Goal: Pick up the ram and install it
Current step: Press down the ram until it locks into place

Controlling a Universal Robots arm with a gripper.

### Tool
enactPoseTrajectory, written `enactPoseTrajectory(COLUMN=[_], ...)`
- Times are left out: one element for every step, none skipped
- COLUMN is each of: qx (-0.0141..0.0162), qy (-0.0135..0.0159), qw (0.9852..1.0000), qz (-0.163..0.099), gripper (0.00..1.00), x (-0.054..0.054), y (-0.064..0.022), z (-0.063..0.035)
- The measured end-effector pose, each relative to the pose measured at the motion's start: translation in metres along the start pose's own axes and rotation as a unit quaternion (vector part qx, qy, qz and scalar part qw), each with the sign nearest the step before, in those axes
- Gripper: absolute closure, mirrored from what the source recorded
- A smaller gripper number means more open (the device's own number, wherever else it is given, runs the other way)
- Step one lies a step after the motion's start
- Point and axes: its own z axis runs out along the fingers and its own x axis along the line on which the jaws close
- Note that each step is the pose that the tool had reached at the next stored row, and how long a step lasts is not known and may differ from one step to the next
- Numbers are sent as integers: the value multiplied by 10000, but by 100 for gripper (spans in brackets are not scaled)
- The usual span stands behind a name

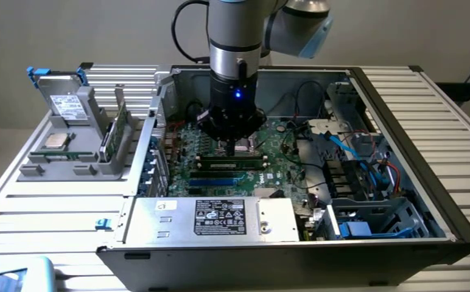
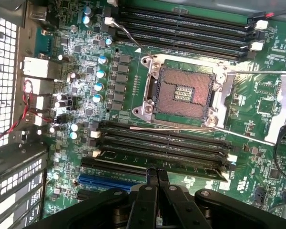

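**Robot arm reaching straight down, fingers together**

A single grey and silver robot arm (image 1: 235, 36) hangs vertically from above, wrist lit by a small blue light. Its black gripper (image 2: 157, 179) points downward with both fingers (image 2: 151, 179) pressed closed against each other.

The case (image 1: 405, 97) lies open on top, so the way down to the board (image 2: 133, 76) is free from above. The closed gripper (image 2: 157, 177) sits low over the slots (image 2: 162, 143), above the ram (image 2: 162, 160) seated there. The power supply (image 1: 218, 219) walls off the near side, and the drive cage (image 1: 381, 219) and loose cables (image 1: 349, 146) crowd the exterior view's right. The socket (image 2: 183, 93) lies flat.
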Motion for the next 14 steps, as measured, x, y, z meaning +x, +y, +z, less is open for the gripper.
enactPoseTrajectory(qx=[-1, -3, -4, -6, -8, -9, -11, -12, -11, -1, 14, 30, 46, 55], qy=[0, 0, 0, 1, 3, 4, 6, 7, 8, 3, -10, -28, -50, -67], qw=[10000, 9999, 9998, 9997, 9995, 9993, 9991, 9989, 9986, 9984, 9982, 9980, 9978, 9976], qz=[60, 122, 182, 244, 303, 361, 418, 474, 527, 562, 595, 625, 656, 692], gripper=[89, 89, 89, 89, 89, 89, 89, 89, 89, 89, 89, 89, 89, 89], x=[0, 0, 0, 0, 0, 0, 0, 0, 0, 0, 0, 0, 0, 0], y=[0, 0, 0, 0, 0, 0, 0, 0, 0, -1, -1, -1, -1, -1], z=[0, 0, 0, 0, 0, 0, 0, 0, -1, -2, -2, -3, -3, -3])
